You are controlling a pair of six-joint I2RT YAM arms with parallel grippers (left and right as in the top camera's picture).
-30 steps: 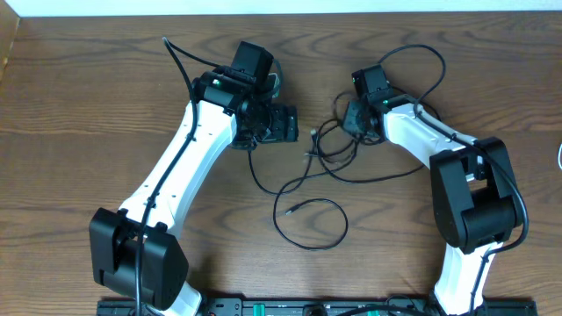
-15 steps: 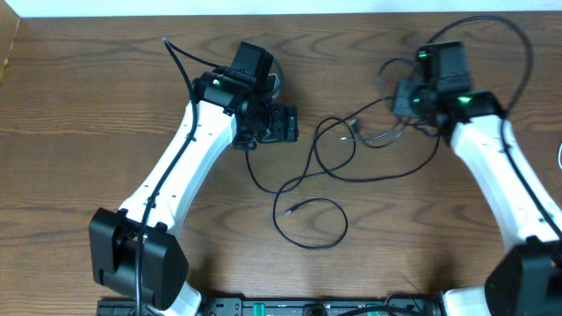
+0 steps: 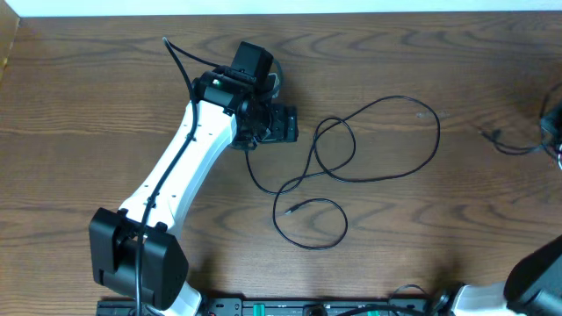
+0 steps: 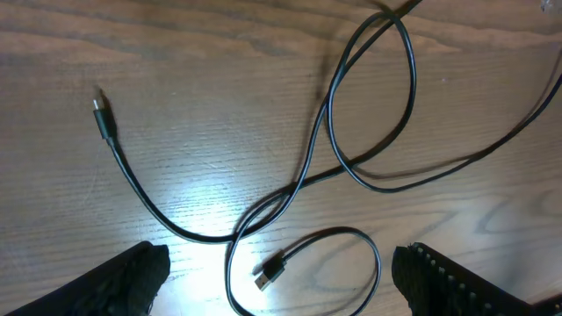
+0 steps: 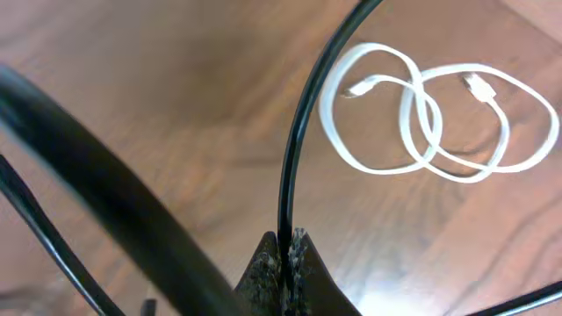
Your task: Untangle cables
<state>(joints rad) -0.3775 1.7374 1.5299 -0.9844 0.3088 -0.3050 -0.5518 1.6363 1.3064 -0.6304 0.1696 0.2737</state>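
Observation:
A thin black cable (image 3: pixel 351 167) lies in loose loops at the table's middle, one plug end (image 3: pixel 291 210) near the front. In the left wrist view this cable (image 4: pixel 338 132) crosses itself, with a USB plug (image 4: pixel 268 272) between my open left gripper's jaws (image 4: pixel 281 285). My left gripper (image 3: pixel 283 124) hovers left of the loops. My right gripper (image 5: pixel 285 254) is shut on a second thin black cable (image 5: pixel 299 132), and it shows only at the far right edge overhead (image 3: pixel 555 121), with that cable's end trailing (image 3: pixel 505 145). A white cable (image 5: pixel 439 114) lies coiled on the table below it.
The wooden table (image 3: pixel 105 105) runs to a pale back edge (image 3: pixel 351 7). The left arm's own thick black cable (image 3: pixel 180 61) loops up at the back left. A thick black cable of the right arm (image 5: pixel 114 175) crosses the right wrist view.
My right gripper has swung far to the right, pulling one black cable out of the tangle. The remaining black cable has stayed almost as it lay. The left arm has not moved.

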